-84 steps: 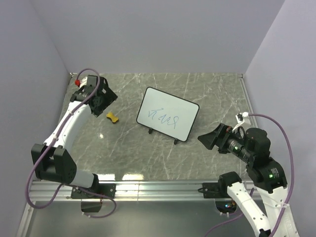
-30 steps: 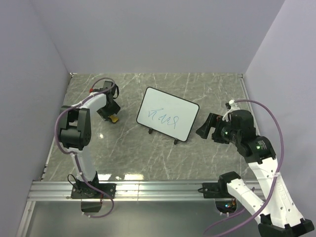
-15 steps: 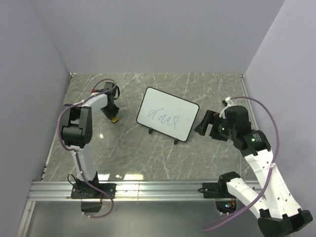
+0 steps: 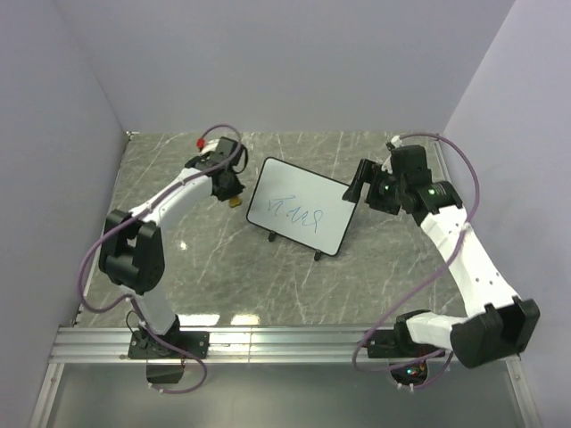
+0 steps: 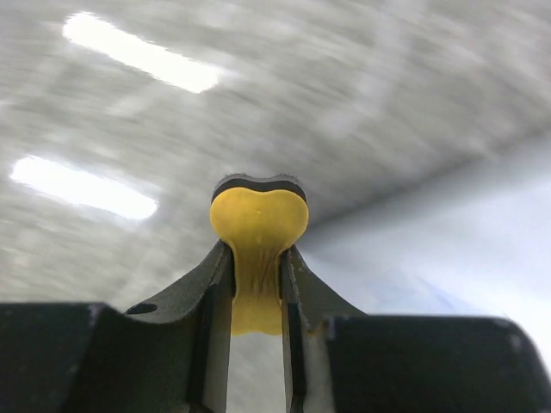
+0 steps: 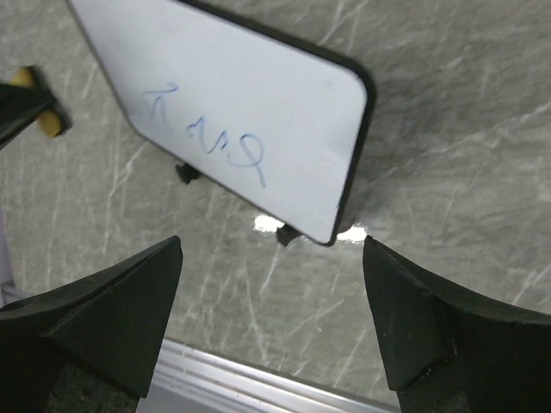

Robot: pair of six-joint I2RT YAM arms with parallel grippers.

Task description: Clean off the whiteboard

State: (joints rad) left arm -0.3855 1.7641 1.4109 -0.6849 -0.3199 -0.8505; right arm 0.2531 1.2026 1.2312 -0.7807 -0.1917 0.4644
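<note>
The whiteboard (image 4: 303, 207) stands tilted on little black feet mid-table, with blue scribbles (image 4: 296, 212) on it. My left gripper (image 4: 234, 198) is shut on the small yellow eraser piece (image 4: 235, 202), just left of the board's left edge. In the left wrist view the eraser (image 5: 258, 222) is squeezed between the fingers, and the board (image 5: 448, 249) is a pale blur at lower right. My right gripper (image 4: 361, 187) hangs open by the board's upper right corner. The right wrist view looks down on the board (image 6: 250, 129) beyond the wide-apart fingers (image 6: 120, 301), with the eraser (image 6: 52, 126) at far left.
The tabletop (image 4: 223, 259) is grey marble, walled at the back and both sides. An aluminium rail (image 4: 285, 339) runs along the near edge and shows in the right wrist view as the rail (image 6: 258, 379) below the fingers.
My left gripper shut on the yellow eraser, lifted it and carried it right to the board's left edge. My right arm swung up and back to the board's upper right corner, still open.
</note>
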